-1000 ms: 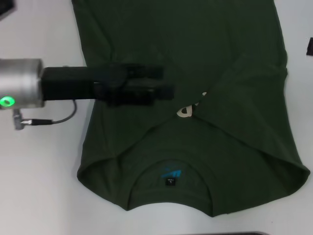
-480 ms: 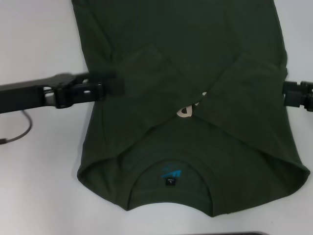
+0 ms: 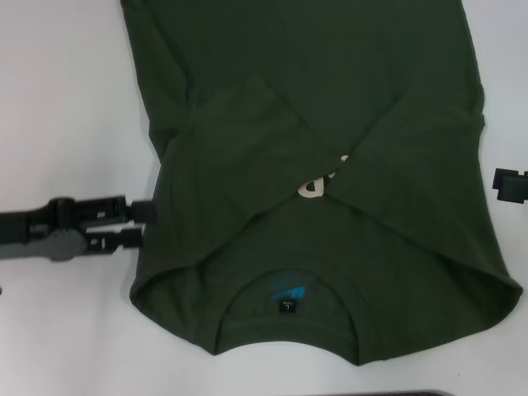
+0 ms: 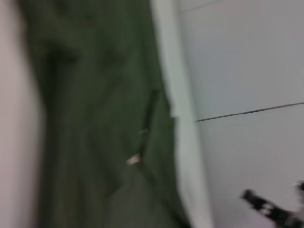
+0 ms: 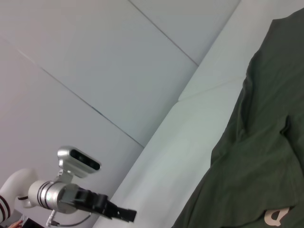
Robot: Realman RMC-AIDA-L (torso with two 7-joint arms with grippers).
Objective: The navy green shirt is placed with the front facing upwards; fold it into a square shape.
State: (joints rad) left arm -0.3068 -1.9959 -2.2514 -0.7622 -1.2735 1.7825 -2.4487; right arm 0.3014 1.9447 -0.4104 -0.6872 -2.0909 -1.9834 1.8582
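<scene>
The navy green shirt point(image 3: 322, 165) lies flat on the white table point(image 3: 66, 99), collar at the near edge, both sleeves folded inward over the chest so the body forms a narrower strip ready for lengthwise folds. The left gripper point(image 3: 136, 224) sits just beside the shirt's left edge, fingers wide apart and empty. A second ago it hung over the left sleeve; it has since withdrawn leftward. The right gripper point(image 3: 510, 183) barely shows at the right edge; its fingers I cannot tell

It looked like a robot lab: a plain white tabletop point(image 3: 66, 99) stood beside bare pale grey panelled walls point(image 5: 95, 61) crossed by thin seams.
</scene>
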